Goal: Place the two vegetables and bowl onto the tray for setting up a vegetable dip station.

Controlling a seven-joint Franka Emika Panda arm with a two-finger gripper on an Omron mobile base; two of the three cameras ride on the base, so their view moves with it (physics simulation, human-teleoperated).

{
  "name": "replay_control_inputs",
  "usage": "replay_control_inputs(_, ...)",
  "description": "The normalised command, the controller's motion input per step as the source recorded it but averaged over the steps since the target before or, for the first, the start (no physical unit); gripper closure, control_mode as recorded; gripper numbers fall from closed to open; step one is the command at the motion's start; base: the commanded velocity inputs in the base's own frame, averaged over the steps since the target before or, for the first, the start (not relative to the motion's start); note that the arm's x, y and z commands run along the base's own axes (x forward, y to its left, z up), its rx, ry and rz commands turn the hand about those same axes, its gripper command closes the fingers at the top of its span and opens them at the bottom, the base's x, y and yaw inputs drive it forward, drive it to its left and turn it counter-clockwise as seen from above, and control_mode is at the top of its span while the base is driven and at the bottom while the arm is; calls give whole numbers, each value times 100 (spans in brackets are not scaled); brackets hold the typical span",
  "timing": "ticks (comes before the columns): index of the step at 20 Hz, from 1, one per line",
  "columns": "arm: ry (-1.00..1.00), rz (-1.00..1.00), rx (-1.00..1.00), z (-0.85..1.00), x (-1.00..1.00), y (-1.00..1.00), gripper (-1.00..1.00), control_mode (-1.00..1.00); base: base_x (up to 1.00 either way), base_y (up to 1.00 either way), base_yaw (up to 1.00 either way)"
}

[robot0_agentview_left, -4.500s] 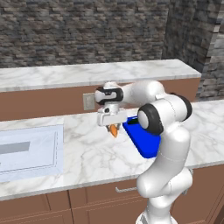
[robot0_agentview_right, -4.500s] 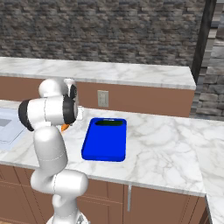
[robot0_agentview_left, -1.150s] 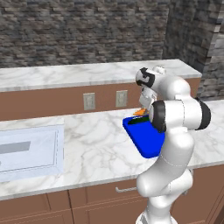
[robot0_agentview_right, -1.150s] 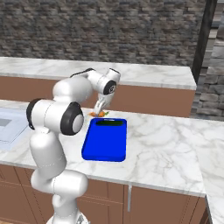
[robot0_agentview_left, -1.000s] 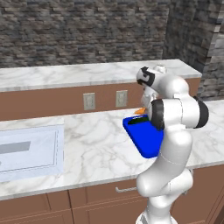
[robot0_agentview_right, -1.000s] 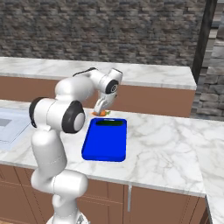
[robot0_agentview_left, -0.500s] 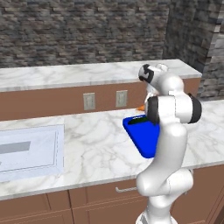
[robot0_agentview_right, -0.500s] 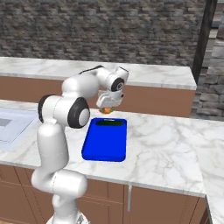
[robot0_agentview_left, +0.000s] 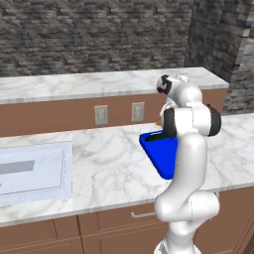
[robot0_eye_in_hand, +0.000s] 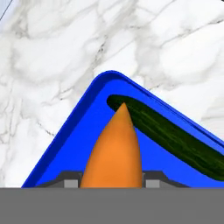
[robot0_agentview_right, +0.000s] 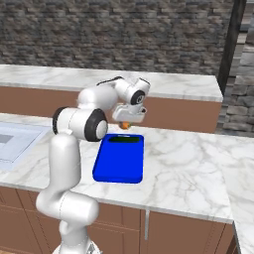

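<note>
While the gripper (robot0_agentview_right: 127, 120) stays clamped on the carrot (robot0_eye_in_hand: 114, 151), jaws open only as wide as it is thick, the arm has carried it from well left of the tray (robot0_agentview_right: 119, 161) to just above the tray's far end. A cucumber (robot0_eye_in_hand: 168, 136) already lies along that far rim. Releasing here would, I judge, put both vegetables on the tray, leaving the bowl.

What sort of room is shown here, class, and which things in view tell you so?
Most likely a kitchen, in simulation: a long marble counter over brown cabinets, a sink basin set into it, and a blue tray holding a dark green vegetable.
</note>
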Motion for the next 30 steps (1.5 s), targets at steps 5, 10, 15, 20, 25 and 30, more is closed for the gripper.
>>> replay_control_inputs(5,0,-11,-9,-46,8,-2,100,-100,0,0,0)
replay_control_inputs(10,0,-1,-6,-27,0,0,100,-100,0,0,0)
replay_control_inputs(15,-1,15,-3,-22,0,0,100,-100,0,0,0)
replay_control_inputs(20,-2,36,0,-19,0,-1,100,-100,0,0,0)
replay_control_inputs(25,-6,39,0,-8,0,-10,100,-100,0,0,0)
replay_control_inputs(30,-8,27,0,0,0,-13,100,-100,0,0,0)
